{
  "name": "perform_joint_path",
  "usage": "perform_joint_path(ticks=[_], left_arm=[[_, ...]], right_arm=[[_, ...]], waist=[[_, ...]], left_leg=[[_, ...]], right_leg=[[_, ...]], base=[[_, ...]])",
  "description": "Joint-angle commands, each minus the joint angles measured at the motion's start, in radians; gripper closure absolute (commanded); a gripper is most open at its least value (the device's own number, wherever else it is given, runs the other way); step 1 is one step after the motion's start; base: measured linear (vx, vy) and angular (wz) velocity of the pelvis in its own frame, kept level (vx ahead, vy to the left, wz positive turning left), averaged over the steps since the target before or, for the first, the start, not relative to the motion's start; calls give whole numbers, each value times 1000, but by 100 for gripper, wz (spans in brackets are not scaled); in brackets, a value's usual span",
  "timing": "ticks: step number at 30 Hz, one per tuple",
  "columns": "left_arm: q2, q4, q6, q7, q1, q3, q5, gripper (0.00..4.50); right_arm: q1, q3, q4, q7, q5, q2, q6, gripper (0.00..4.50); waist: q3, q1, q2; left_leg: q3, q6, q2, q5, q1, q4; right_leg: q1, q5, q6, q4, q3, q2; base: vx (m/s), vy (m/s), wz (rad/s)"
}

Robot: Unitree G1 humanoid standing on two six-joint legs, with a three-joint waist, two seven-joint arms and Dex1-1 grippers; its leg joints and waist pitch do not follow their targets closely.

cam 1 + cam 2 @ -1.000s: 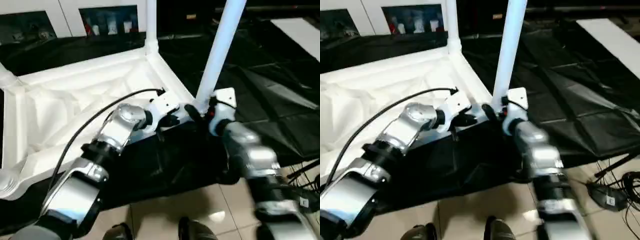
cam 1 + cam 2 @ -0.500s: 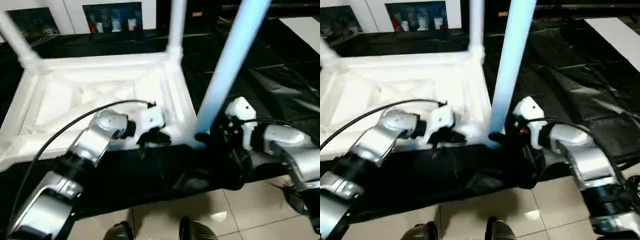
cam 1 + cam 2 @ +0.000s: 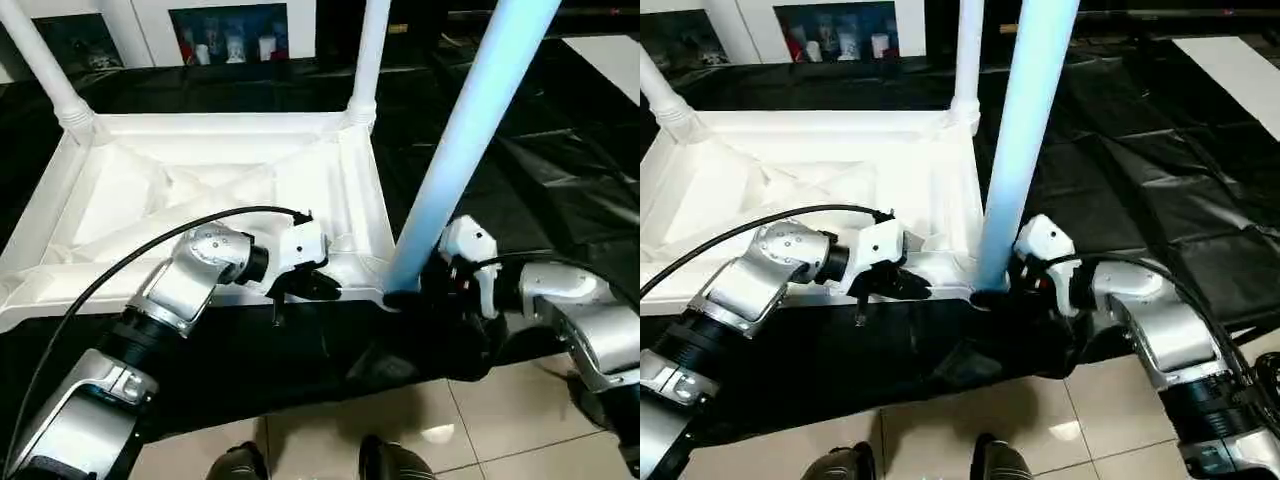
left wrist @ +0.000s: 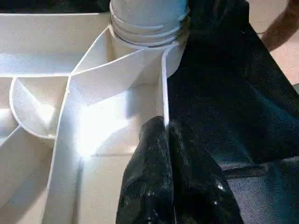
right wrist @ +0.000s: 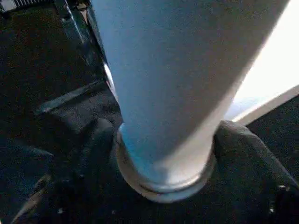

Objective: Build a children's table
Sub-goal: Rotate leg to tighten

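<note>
The table top (image 3: pixel 210 190) lies upside down on black cloth (image 3: pixel 1160 170), its ribbed white plastic underside facing up and its long side running across in front of the robot. Three legs stand up from its corner sockets: a far left leg (image 3: pixel 40 65), a far right leg (image 3: pixel 368 55), and a thick near leg (image 3: pixel 465 140), a smooth tapered tube leaning slightly right as it rises.

The left pincer (image 4: pixel 166 140) reaches in from the left on a bent silver forearm, its two black fingers pinched narrow on the thin near rim of the top, just beside the near leg's socket.

The right pincer (image 3: pixel 408 297) comes in level from the right, its fingers (image 5: pixel 243 154) spread wide around the foot of the near leg, one on each side; I cannot tell whether they press it.
</note>
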Motion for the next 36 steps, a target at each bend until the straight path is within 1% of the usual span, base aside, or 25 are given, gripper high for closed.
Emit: perform_joint_path(ticks=[1, 3, 5, 6, 9, 16, 17, 18, 19, 21, 22, 23, 24, 25, 26, 27, 28, 29, 30, 31, 32, 33, 34, 35, 36], left_arm=[[10, 21, 19, -30, 37, -62, 27, 450], [10, 13, 24, -30, 40, -62, 28, 450], [10, 10, 25, -31, 40, -61, 28, 450], [11, 6, 27, -30, 42, -61, 28, 450], [14, 2, 29, -32, 43, -62, 27, 450], [15, 3, 31, -34, 43, -65, 28, 450], [-3, 28, 40, 13, 35, -56, 41, 450], [-5, 30, 40, 16, 34, -55, 42, 450], [-35, 70, 52, 85, 18, -40, 58, 450], [-66, 117, 56, 152, -2, -25, 71, 450], [-66, 117, 56, 152, -2, -25, 71, 450], [-92, 152, 62, 204, -18, -14, 79, 450], [-121, 187, 68, 255, -38, -7, 86, 450], [-140, 209, 72, 287, -51, -2, 91, 450], [-155, 225, 78, 311, -62, 2, 94, 450], [-174, 244, 82, 333, -73, 4, 95, 450], [-195, 276, 75, 372, -89, 3, 105, 450], [-195, 276, 75, 372, -89, 3, 105, 450], [-232, 332, 54, 433, -118, -11, 130, 450], [-244, 347, 43, 450, -128, -17, 138, 450], [-251, 354, 37, 457, -133, -20, 142, 450], [-251, 354, 37, 457, -133, -20, 142, 450], [-265, 372, 29, 459, -141, -22, 144, 450], [-277, 387, 21, 461, -149, -25, 149, 450], [-278, 391, 19, 461, -151, -26, 150, 450]], right_arm=[[10, 11, 6, 19, -5, -7, -11, 143], [10, 6, 12, 20, -7, -4, -11, 149], [9, 3, 14, 21, -7, -1, -11, 171], [8, 0, 15, 21, -5, 3, -13, 173], [8, 0, 16, 21, 0, 5, -15, 178], [19, 7, 17, 27, 4, 6, -22, 182], [20, -1, 36, -21, -7, 30, -13, 182], [19, -2, 38, -25, -8, 32, -12, 182], [10, -17, 76, -104, -26, 70, 3, 182], [-3, -38, 120, -197, -43, 121, 13, 183], [-3, -38, 120, -197, -43, 121, 13, 184], [-8, -54, 138, -258, -42, 163, 29, 184], [-12, -70, 155, -332, -41, 219, 42, 184], [-14, -81, 165, -381, -39, 256, 51, 184], [-16, -88, 175, -419, -40, 285, 55, 184], [-24, -106, 194, -485, -42, 326, 61, 184], [-40, -135, 228, -578, -43, 378, 63, 184], [-40, -135, 228, -578, -43, 378, 63, 184], [-76, -199, 306, -758, -35, 478, 49, 184], [-93, -228, 341, -820, -25, 512, 39, 184], [-104, -244, 362, -852, -18, 530, 33, 184], [-104, -244, 362, -852, -18, 530, 33, 184], [-127, -268, 403, -901, -12, 556, 10, 184], [-153, -279, 447, -937, -14, 573, -17, 184], [-158, -279, 454, -942, -18, 576, -22, 184]], waist=[[-70, 2, -7], [-71, 3, -6], [-73, 3, -6], [-75, 3, -5], [-77, 3, -5], [-79, 4, -6], [-80, 4, -6], [-78, 4, -4], [-76, 2, -7], [-72, 0, -6], [-68, -3, -8], [-63, -3, -11], [-59, -4, -10], [-54, -7, -7], [-58, -9, -10], [-60, -9, -11], [-59, -11, -11], [-59, -13, -4], [-59, -15, -1], [-62, -18, -3], [-61, -19, -2], [-59, -19, 1], [-58, -21, 3], [-58, -23, 6], [-57, -29, 4]], left_leg=[[-3, 113, 25, -155, 13, -54], [-4, 115, 26, -148, 13, -53], [-3, 120, 25, -137, 13, -52], [-4, 122, 25, -132, 13, -51], [-3, 130, 25, -120, 13, -49], [-3, 134, 24, -117, 13, -47], [-3, 135, 24, -113, 13, -46], [-3, 133, 24, -121, 13, -47], [-3, 123, 23, -145, 13, -48], [-3, 103, 21, -184, 12, -51], [-7, 75, 19, -227, 13, -55], [-11, 55, 21, -272, 18, -61], [-9, 48, 19, -293, 21, -62], [-13, 30, 15, -343, 27, -65], [-20, 10, 15, -361, 27, -69], [-25, 6, 15, -360, 25, -72], [-27, 6, 14, -364, 23, -75], [-27, 7, 14, -370, 26, -76], [-30, 4, 15, -371, 24, -78], [-32, -6, 13, -369, 22, -81], [-34, -10, 13, -381, 23, -83], [-34, -8, 12, -389, 25, -84], [-33, -6, 14, -414, 30, -85], [-32, -4, 14, -428, 32, -86], [-35, -7, 14, -439, 27, -89]], right_leg=[[72, -154, -270, -48, 35, -35], [72, -144, -274, -47, 35, -35], [73, -120, -280, -44, 34, -34], [74, -113, -282, -43, 34, -34], [75, -89, -292, -40, 34, -33], [77, -84, -297, -37, 34, -33], [77, -81, -298, -37, 34, -33], [75, -94, -297, -40, 34, -33], [75, -135, -290, -44, 33, -33], [71, -216, -270, -55, 31, -35], [70, -314, -238, -65, 29, -36], [67, -407, -202, -75, 27, -37], [62, -446, -188, -80, 29, -35], [54, -530, -163, -91, 26, -35], [58, -581, -131, -94, 24, -39], [61, -591, -119, -94, 21, -40], [60, -603, -102, -99, 20, -40], [54, -601, -98, -104, 21, -41], [54, -594, -100, -103, 20, -43], [57, -579, -98, -102, 15, -42], [58, -571, -94, -105, 13, -40], [56, -564, -95, -107, 13, -39], [53, -548, -99, -109, 13, -38], [52, -532, -106, -110, 12, -38], [56, -521, -109, -108, 9, -37]], base=[[0, 0, 0], [0, 0, 0], [0, 0, 0], [0, 0, 0], [0, 0, 0], [0, 0, 0], [0, 0, 0], [0, 0, 0], [0, 0, 0], [0, 0, 0], [-52, 8, -3], [-52, 8, -3], [-54, 12, -1], [0, 0, 0], [0, 0, 0], [-51, 14, -7], [0, 0, 0], [0, 0, 0], [0, 0, 0], [0, 0, 0], [0, 0, 0], [0, 0, 0], [0, 0, 0], [0, 0, 0], [0, 0, 0]])
